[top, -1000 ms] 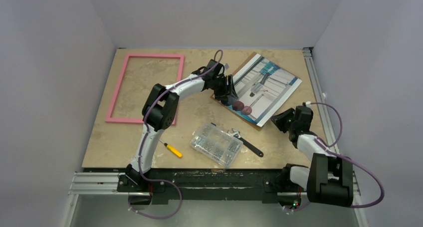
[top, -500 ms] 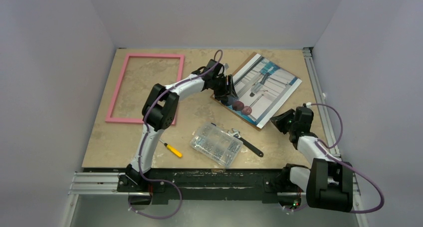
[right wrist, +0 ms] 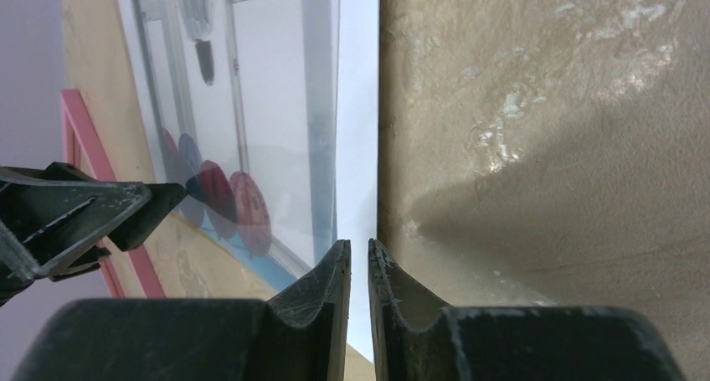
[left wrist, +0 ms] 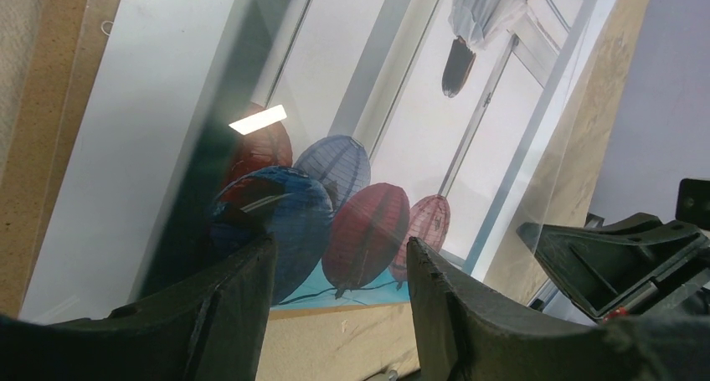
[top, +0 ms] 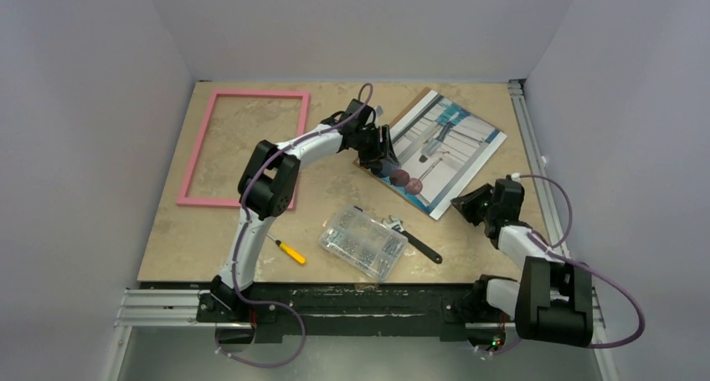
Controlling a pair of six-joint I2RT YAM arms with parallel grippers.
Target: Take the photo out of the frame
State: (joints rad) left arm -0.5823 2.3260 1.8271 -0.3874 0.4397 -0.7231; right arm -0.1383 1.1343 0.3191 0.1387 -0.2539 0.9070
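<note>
Top external: the photo (top: 448, 146) lies flat on the table (top: 209, 239) at far right-centre, turned at an angle, out of the frame (top: 259, 94) and well apart from it. The pink frame sits far left with bare table showing through it. Left gripper (top: 390, 151) is at the photo's left corner, over the red and blue balls. Left wrist: the fingers (left wrist: 226, 314) are spread wide with nothing between them but the print below, and the balls sit right in the gap. A brown board (left wrist: 59, 146) edge pokes out along the photo's left side. Right gripper (top: 463, 203) is at the photo's near corner. Right wrist: its fingertips (right wrist: 331, 293) are almost together with only a thin slit left, and the photo's white border lines up with that slit. Can't tell whether the edge is actually nipped. Clear screw box (top: 364, 243), wrench (top: 414, 240) and yellow screwdriver (top: 289, 251) sit nearer the bases, apart from the photo.
</note>
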